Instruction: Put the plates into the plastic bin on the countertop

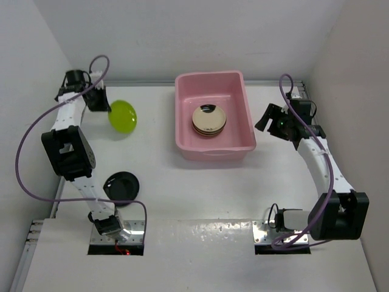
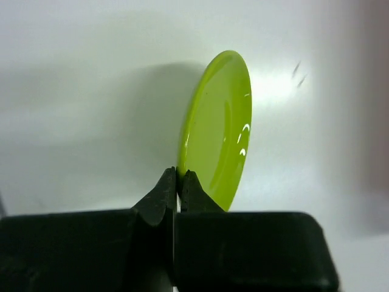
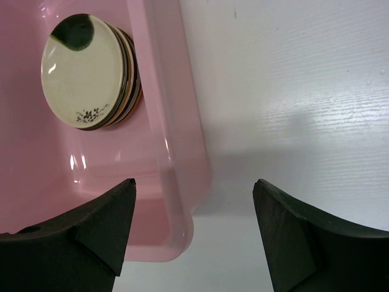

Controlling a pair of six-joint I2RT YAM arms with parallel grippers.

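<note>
Stack sits in bin; I see two plates outside it. Left tool pinches green plate by its rim, on edge, left of bin. Black plate lies on surface. Right tool wide, empty, beside bin.

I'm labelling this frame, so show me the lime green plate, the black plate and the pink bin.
lime green plate (image 1: 123, 116): top external view, centre of its face.
black plate (image 1: 121, 184): top external view, middle of the plate.
pink bin (image 1: 214, 153): top external view, its near wall.
</note>
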